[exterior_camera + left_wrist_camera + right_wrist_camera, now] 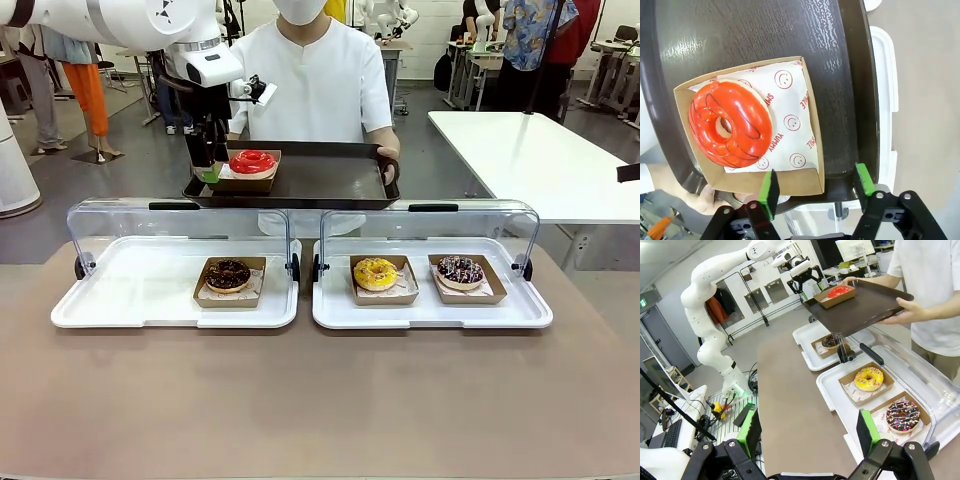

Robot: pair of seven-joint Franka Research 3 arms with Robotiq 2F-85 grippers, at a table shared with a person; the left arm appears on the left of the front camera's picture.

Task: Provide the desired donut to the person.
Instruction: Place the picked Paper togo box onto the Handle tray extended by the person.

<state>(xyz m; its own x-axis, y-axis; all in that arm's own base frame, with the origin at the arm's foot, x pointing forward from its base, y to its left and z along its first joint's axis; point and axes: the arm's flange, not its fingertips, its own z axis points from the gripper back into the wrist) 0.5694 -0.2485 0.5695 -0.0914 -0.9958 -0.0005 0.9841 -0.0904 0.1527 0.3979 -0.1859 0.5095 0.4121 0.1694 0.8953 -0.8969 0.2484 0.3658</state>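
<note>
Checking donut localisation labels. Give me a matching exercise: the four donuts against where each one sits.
Things:
1. red donut
2. chocolate donut
3. yellow donut
4. sprinkled donut

Places:
A. left white tray
B. right white tray, right-hand box
C. brown tray held by the person
D. right white tray, left-hand box

Pairs: 1-C, 2-A, 3-D, 4-B
</note>
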